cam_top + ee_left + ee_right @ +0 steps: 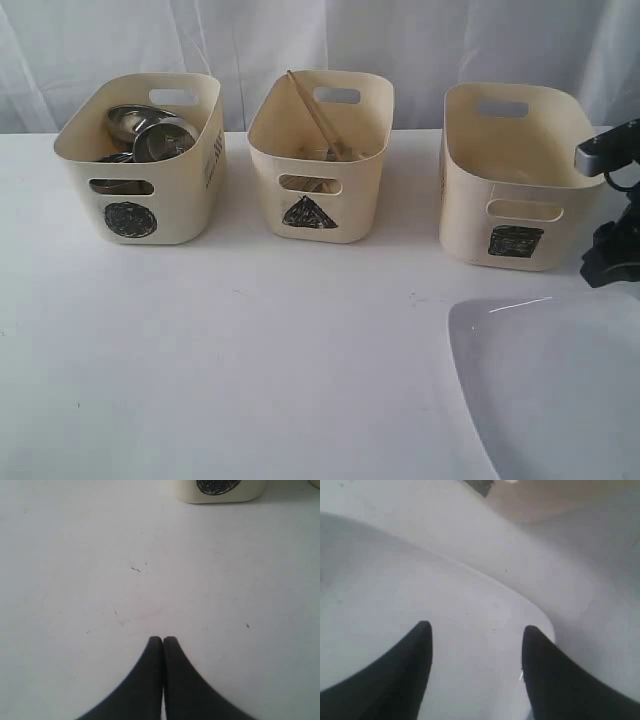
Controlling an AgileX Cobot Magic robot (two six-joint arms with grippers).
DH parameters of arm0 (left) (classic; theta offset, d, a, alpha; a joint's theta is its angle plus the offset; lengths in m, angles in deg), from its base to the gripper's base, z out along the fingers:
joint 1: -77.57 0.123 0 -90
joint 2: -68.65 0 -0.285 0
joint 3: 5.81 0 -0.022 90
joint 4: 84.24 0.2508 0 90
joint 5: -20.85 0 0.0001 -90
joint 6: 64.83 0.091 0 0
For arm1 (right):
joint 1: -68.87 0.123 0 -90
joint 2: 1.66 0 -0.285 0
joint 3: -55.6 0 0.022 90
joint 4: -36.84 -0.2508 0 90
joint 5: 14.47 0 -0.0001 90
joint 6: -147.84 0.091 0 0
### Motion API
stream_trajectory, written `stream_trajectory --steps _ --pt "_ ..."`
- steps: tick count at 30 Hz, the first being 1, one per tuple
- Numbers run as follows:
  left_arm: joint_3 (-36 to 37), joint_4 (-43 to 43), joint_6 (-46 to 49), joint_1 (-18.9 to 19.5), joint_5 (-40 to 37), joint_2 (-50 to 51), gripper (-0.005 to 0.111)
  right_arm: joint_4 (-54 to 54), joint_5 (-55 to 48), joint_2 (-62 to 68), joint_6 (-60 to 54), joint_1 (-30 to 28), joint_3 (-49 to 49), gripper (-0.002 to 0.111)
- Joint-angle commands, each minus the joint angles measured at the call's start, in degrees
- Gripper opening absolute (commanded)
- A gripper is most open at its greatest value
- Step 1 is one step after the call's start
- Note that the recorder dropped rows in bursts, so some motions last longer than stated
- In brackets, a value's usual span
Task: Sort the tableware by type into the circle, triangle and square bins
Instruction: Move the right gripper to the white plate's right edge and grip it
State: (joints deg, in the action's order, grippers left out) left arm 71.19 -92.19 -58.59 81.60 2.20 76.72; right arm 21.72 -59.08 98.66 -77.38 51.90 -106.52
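Observation:
The large white plate [560,390] lies on the table at the front right, in front of the square bin [470,215]. My right gripper [477,627] hovers open over the plate [395,580] near its rim, with nothing between the fingers. Part of the right arm [612,250] shows at the right edge. The circle bin [185,205] holds steel cups and a bowl [150,135]. Wooden chopsticks [315,115] lean inside the triangle bin [355,215]. My left gripper [163,639] is shut and empty over bare table, short of the circle bin [252,492].
The three bins stand in a row along the back of the white table [250,340], before a white curtain [300,35]. The square bin's wall [540,500] lies just beyond the plate in the right wrist view.

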Motion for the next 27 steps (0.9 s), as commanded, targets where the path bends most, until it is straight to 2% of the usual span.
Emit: stream_trajectory --steps 1,8,11,15,20,27 --pt "0.2 -0.3 0.0 -0.1 -1.6 -0.3 0.0 -0.5 2.1 0.2 3.4 -0.3 0.1 0.052" --pt "0.2 -0.3 0.0 -0.1 -1.6 -0.3 0.0 0.9 1.2 1.2 10.5 -1.6 0.1 0.052" --pt "0.2 -0.3 0.0 -0.1 -1.6 -0.3 0.0 0.0 -3.6 3.1 13.6 -5.5 0.1 0.052" --pt "0.2 -0.3 0.0 -0.1 -1.6 -0.3 0.0 -6.7 -11.4 3.6 13.2 -12.5 0.1 0.052" --pt "0.2 -0.3 0.0 -0.1 -1.6 -0.3 0.0 -7.2 -18.4 3.2 13.0 -20.3 0.8 0.052" --pt "0.2 -0.3 0.0 -0.1 -1.6 -0.3 0.0 -12.0 -7.4 3.6 3.5 -22.3 3.3 0.052"
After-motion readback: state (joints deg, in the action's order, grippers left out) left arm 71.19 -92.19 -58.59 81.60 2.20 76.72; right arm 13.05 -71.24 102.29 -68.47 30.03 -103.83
